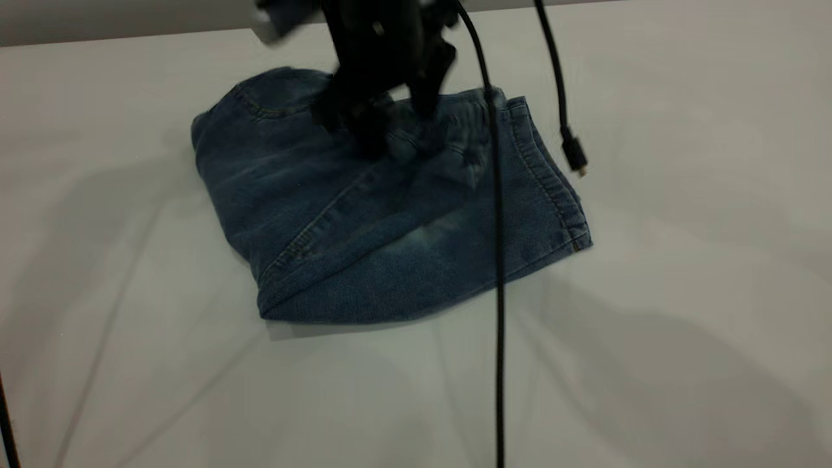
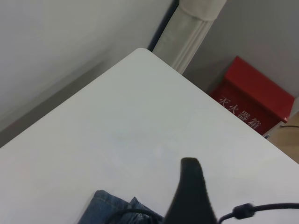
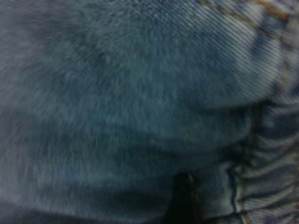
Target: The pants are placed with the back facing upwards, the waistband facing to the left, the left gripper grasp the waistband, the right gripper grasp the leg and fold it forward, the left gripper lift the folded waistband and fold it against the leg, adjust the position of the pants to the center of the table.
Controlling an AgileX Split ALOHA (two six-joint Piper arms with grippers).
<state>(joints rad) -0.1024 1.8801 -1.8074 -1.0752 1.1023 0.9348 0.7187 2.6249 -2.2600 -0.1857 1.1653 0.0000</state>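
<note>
A black gripper (image 1: 383,123) bears down on the folded pants (image 1: 383,214) near their far edge, its blurred claw tips pressed into the denim; whether its fingers are parted or closed on cloth cannot be told. Which arm it belongs to is not certain from the exterior view, but the right wrist view is filled with denim at very close range, with a dark fingertip (image 3: 184,200) against the fabric and gathered stitching to one side, so it appears to be the right gripper.

In the left wrist view, one dark finger (image 2: 191,196) of the left gripper stands over bare table (image 2: 131,130), with only a corner of the pants (image 2: 105,207) beside it; its grip cannot be judged either.

The pants lie folded into a compact, roughly square bundle on the table (image 1: 682,292), toward the far side and slightly left of the middle. A ribbed, stitched edge (image 1: 552,182) runs down their right side. A black cable (image 1: 499,292) hangs across the pants, and a second cable with a loose plug (image 1: 574,155) dangles to the right. A red box (image 2: 254,100) sits beyond the table corner.
</note>
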